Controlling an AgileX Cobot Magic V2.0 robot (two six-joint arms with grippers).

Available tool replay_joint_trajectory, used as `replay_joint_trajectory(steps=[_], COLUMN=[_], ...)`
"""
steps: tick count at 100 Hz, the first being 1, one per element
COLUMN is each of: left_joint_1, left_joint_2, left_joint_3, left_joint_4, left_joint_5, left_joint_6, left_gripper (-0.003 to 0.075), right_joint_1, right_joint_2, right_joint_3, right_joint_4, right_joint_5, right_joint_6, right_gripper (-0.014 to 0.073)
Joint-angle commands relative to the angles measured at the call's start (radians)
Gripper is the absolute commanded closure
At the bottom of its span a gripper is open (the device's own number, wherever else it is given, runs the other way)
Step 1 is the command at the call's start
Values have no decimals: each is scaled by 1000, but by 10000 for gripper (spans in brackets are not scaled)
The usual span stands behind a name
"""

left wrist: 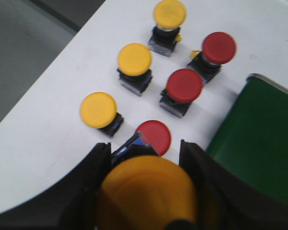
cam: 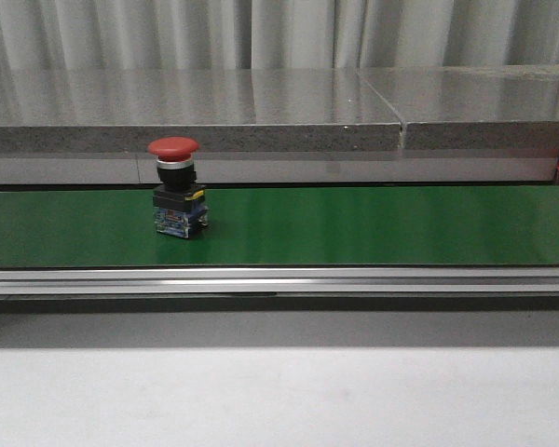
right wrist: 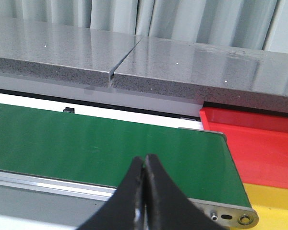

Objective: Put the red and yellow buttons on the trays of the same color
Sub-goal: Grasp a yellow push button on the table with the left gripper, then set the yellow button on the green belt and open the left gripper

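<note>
Left tool (left wrist: 146, 191) clamped on rigid yellow mushroom-cap plastic button (left wrist: 146, 196) (light, slick dome; better gripped by boxy base); right tool (right wrist: 145, 191) closed, empty.

The right hand (right wrist: 145, 165) is hovering with fingers pressed together above the green belt (right wrist: 101, 143), beside the red tray (right wrist: 259, 143) and yellow tray (right wrist: 273, 206).

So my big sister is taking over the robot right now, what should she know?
Left gripper: shut on a yellow button, above the white table.
Right gripper: shut, holding nothing, over the green belt.
On the belt: one red button, standing upright.
On the table: three yellow buttons and three red buttons.
Red tray and yellow tray sit past the belt's end; the parts in view hold no buttons.
Left: sorting every button.
</note>
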Motion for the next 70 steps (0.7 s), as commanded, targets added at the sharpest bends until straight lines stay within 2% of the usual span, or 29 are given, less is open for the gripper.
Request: replay_joint_trajectory(steps=[1,19,37,70], left_joint_1=[-54,-142,-221,-247], left_joint_2=[-21,39,140,252], left_joint_3=[-51,-100,-132,-132], left_joint_4=[-14,-131,-141,-151], left_joint_5=[-37,-39,-45,-54], left_joint_6=[12,108,111,112], left_gripper=[739,739,739,734], right_joint_1=[-3,-3,-3,-3], right_joint_2=[-16,-16,-16,-16], right_joint_3=[-10,-10,-10,-10], right_joint_4=[-10,-10,-10,-10], right_joint_5=[-82,-82,-82,-82], right_joint_6=[-10,-10,-10,-10], right_gripper=[662,662,662,662])
